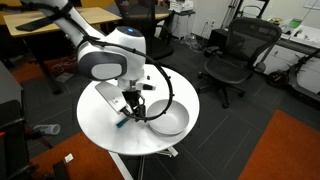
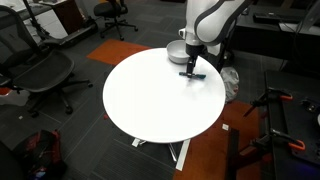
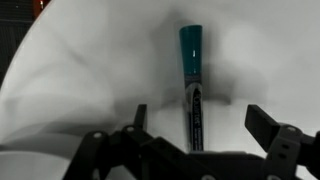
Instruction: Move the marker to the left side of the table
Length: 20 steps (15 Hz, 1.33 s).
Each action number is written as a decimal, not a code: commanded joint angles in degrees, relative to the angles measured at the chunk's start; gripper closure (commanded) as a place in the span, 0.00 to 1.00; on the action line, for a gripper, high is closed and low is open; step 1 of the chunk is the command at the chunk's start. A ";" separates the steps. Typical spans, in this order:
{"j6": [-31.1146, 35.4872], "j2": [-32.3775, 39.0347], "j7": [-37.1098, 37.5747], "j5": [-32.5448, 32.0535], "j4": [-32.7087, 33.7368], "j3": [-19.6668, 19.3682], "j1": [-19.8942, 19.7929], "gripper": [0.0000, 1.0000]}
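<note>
The arm reaches down over the round white table (image 1: 105, 140), with the gripper (image 1: 128, 108) lowered close to the tabletop.

In the wrist view the gripper (image 3: 200, 122) is released. Its two fingers (image 3: 262, 126) stand wide apart on either side of the marker (image 3: 191, 85), and neither is seen touching it. The marker lies flat on the table (image 3: 90, 70), pointing away from the camera, with its teal end farthest and its dark barrel running back between the fingers.

In an exterior view the marker (image 1: 122, 122) shows as a short teal stick directly under the gripper, just beside the grey-white bowl (image 1: 170, 124). A black cable (image 1: 172, 92) arcs over the bowl.

In an exterior view the marker (image 2: 193, 75) lies near the far edge of the table (image 2: 150, 100), below the gripper (image 2: 192, 66). The bowl (image 2: 174, 50) sits partly hidden behind the arm.

Black office chairs (image 1: 235, 55) stand on the floor around the table in both exterior views.
</note>
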 commanded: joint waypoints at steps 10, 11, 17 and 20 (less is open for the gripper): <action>-0.51 1.85 0.02 -0.81 2.34 0.96 -1.13 0.88; -0.54 1.88 0.09 -0.86 2.36 0.91 -1.09 0.95; -3.02 -0.14 2.78 -3.29 2.30 0.47 2.69 0.95; -5.28 -1.14 3.90 -6.18 3.26 1.12 6.22 0.95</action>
